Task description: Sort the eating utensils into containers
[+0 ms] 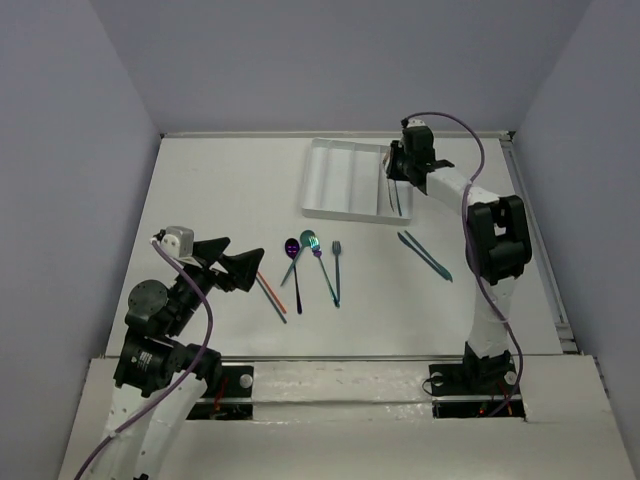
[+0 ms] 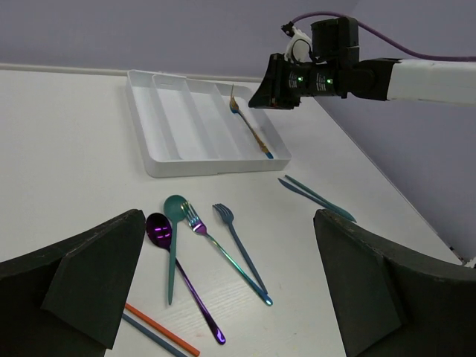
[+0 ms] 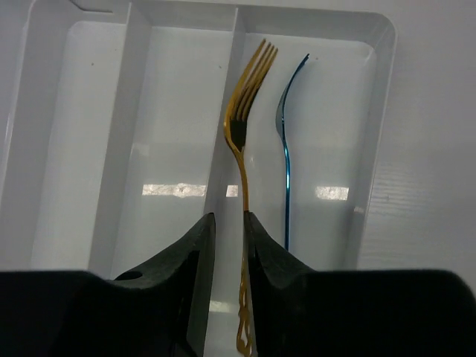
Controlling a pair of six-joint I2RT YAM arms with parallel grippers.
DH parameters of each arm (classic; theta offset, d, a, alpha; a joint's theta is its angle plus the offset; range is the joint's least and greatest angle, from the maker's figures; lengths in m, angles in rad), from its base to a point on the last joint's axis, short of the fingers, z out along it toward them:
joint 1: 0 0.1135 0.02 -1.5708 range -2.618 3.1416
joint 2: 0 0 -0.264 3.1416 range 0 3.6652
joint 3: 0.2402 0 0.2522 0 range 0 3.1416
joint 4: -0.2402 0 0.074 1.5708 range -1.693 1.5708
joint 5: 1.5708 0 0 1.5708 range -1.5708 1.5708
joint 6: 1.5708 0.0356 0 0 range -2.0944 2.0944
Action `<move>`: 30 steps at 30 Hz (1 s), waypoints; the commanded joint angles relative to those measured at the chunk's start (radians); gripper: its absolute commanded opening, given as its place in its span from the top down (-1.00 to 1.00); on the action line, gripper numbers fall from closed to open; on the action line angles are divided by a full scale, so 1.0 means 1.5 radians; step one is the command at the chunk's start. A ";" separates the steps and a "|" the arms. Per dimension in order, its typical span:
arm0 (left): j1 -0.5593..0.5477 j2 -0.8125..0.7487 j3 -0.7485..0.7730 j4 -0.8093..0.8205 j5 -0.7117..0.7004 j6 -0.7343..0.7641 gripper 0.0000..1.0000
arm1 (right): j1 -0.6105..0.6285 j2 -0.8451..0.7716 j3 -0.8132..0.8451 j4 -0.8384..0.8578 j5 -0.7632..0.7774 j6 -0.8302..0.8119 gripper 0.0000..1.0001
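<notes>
The white tray [image 1: 330, 170] sat at 12 o'clock on the table [image 1: 200, 200]. The right gripper [image 3: 229, 227] hung over the tray's slot on the 3 o'clock side. Its fingers were a little bit apart and held nothing. Under them, in that slot, lay a gold fork [image 3: 242, 134] with its prongs at the far end. It lay close along the slot's inner wall. In the right wrist view, a blue fork [image 3: 283, 171] lay just beside it at 3 o'clock, in the same slot. The left gripper [image 1: 243, 253] was at 8 o'clock on the table, with its fingers spread wide, and it held nothing. The other pieces lay loose on the table at 6 o'clock from the tray. There was a purple spoon [image 2: 158, 229], a teal spoon [image 2: 176, 208] just beside it, and two loose forks [image 2: 225, 216]. An orange stick [image 2: 160, 327] lay at 7 o'clock from the spoons, with a bluish stick [image 2: 141, 329] right next to it. Two teal sticks [image 2: 316, 197] lay at 4 o'clock from the tray, well apart from the rest.
</notes>
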 commanded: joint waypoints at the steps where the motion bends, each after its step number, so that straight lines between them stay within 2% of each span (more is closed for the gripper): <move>1: -0.002 0.005 -0.006 0.035 0.015 0.008 -0.98 | -0.003 0.014 0.039 -0.019 0.023 -0.009 0.39; 8: -0.002 0.002 -0.007 0.037 0.018 0.008 -0.98 | -0.003 -0.041 0.017 -0.025 -0.009 0.009 0.35; 10: -0.002 0.000 -0.007 0.037 0.019 0.008 -0.98 | 0.003 -0.089 -0.028 -0.012 -0.060 0.042 0.36; 12: -0.002 -0.001 -0.007 0.037 0.019 0.008 -0.98 | 0.024 -0.125 -0.097 0.008 -0.053 0.059 0.34; 20: -0.002 -0.008 -0.008 0.038 0.023 0.008 -0.98 | 0.265 -0.261 -0.282 0.020 0.094 0.125 0.30; 24: -0.002 -0.012 -0.008 0.039 0.026 0.009 -0.98 | 0.322 -0.284 -0.342 0.038 0.146 0.165 0.30; 30: -0.002 -0.016 -0.008 0.037 0.022 0.007 -0.98 | 0.404 -0.250 -0.357 0.017 0.162 0.192 0.24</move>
